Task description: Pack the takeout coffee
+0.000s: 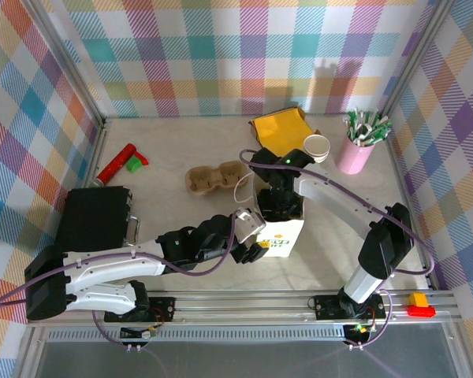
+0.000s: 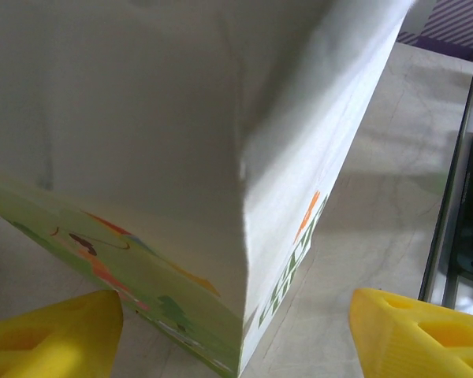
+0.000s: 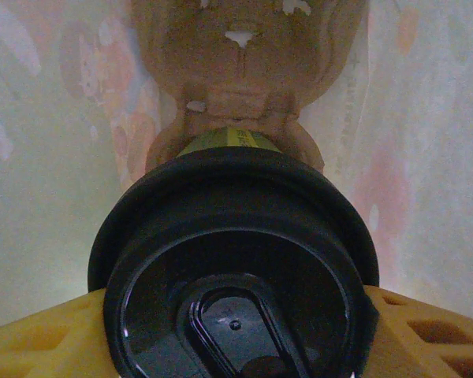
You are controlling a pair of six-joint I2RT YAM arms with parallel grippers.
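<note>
Inside the white paper bag (image 1: 284, 236) mid-counter (image 1: 181, 150), the right fingers (image 3: 39, 342) clasp the black-lidded takeout coffee (image 3: 236, 260), its cardboard carrier (image 3: 244, 71) waiting at 10 o'clock, while the left fingers (image 2: 47, 335), spread apart, straddle the bag's 8 o'clock corner, probably to steady it.

Glossy plastic lid (image 3: 236, 276), matt paper bag (image 2: 142, 118)
</note>
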